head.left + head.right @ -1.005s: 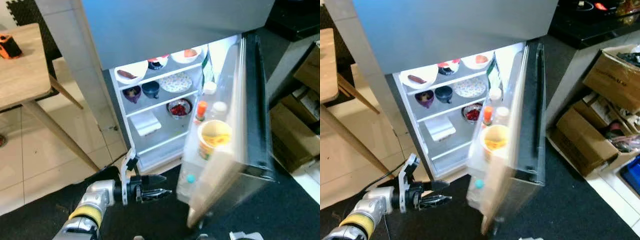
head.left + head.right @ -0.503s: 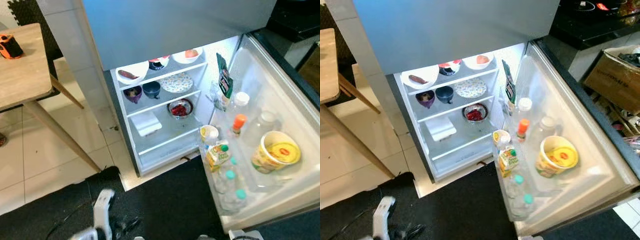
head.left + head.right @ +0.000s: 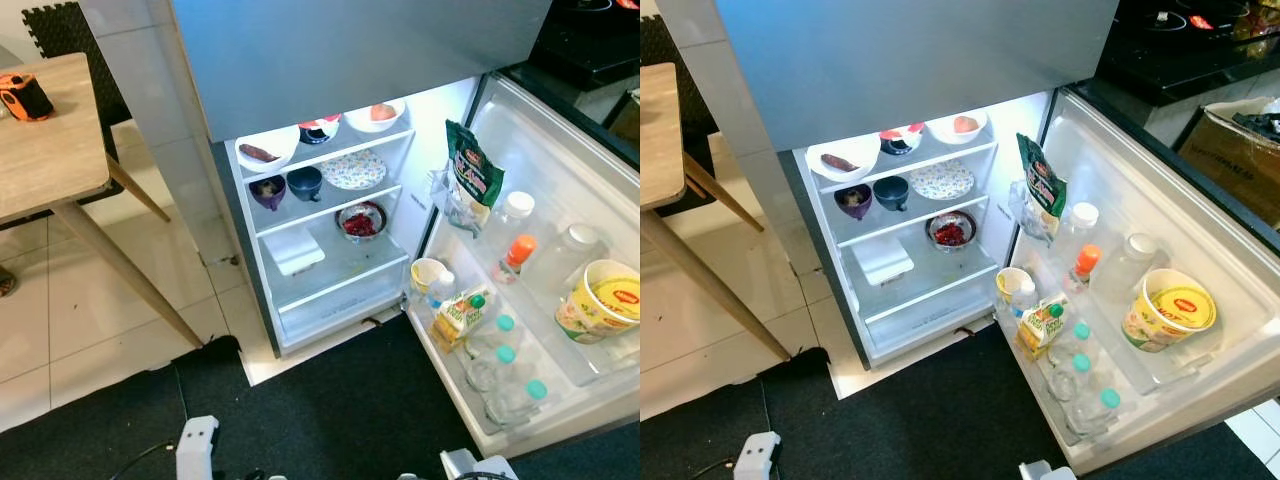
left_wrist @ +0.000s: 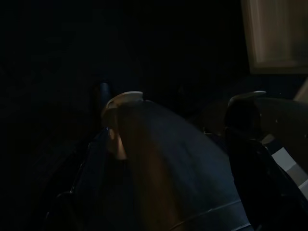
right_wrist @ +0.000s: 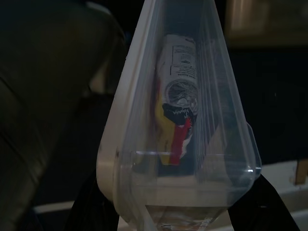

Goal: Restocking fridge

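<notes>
Two shelves of bowls and plates sit lit inside the fridge (image 3: 330,240), and its door (image 3: 560,250) stands swung wide on my right, the racks carrying a green bag (image 3: 472,178), a yellow tub (image 3: 603,300), a carton (image 3: 458,314) and capped bottles (image 3: 500,365). My right end effector (image 5: 168,202) hangs low, its two fingers (image 5: 250,202) pressed on either side of a clear container (image 5: 175,144) with a printed packet (image 5: 177,115) inside; this is the item to stock, and it is well apart from the fridge, down by my side. My left end effector (image 4: 185,139) hangs in the dark with its fingers spread and nothing between them. I judge the opening step is finished and the loading step is in hand: the item is held but not yet raised. Next I would need to lift the right arm toward the lower shelf, where the white tray (image 3: 292,248) leaves bare space beside it, keep the container level, and clear the door racks on the way in.
</notes>
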`<state>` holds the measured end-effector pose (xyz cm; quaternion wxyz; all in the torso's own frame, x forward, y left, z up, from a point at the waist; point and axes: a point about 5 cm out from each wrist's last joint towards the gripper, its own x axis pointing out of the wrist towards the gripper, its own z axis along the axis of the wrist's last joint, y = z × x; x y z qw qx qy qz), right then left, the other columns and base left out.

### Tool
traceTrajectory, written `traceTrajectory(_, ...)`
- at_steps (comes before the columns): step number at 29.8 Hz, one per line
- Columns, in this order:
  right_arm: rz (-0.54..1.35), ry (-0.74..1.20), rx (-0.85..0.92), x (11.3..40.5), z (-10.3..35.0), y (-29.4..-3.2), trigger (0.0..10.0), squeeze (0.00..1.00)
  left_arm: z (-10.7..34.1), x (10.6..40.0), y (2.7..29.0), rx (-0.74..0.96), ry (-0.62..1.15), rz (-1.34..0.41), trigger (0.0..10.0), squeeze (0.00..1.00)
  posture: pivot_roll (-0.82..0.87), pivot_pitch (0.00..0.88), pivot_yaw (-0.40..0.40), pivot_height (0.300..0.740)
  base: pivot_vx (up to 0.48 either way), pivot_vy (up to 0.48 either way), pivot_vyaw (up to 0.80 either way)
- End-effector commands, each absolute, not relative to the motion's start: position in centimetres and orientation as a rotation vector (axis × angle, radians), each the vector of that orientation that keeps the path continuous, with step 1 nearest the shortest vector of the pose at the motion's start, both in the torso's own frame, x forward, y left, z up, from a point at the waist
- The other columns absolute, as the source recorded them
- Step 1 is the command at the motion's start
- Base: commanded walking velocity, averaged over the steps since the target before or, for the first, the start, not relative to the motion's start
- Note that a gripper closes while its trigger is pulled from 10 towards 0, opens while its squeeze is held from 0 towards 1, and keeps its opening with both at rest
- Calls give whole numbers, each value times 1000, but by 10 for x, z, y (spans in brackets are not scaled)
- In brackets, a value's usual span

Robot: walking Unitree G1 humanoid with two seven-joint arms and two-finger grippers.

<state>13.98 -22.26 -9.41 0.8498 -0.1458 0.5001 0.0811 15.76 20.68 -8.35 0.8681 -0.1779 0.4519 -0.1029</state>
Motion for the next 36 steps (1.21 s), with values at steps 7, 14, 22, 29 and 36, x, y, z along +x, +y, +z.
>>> traceTrajectory(7,293,842,-233,193,-73,-193,10000,0,-90,155,189,-345,978,-210,10000,0,-104,113,-12,740,0,0,0)
traceTrajectory(14,323,675,-161,232,-48,-181,10000,0,-91,154,189,-332,982,-186,10000,0,-98,111,-16,740,0,0,0)
traceTrajectory(22,327,425,-89,288,0,-172,10000,0,-92,151,190,-318,994,-180,10000,0,-97,107,-19,740,0,0,0)
traceTrajectory(29,447,408,-91,295,6,-146,10000,0,-93,152,186,-300,990,-170,10000,0,-73,94,-28,740,0,0,343)
traceTrajectory(36,477,477,-57,280,-10,-138,10000,0,-93,152,183,-292,991,-177,10000,0,-68,87,-25,740,0,0,792)
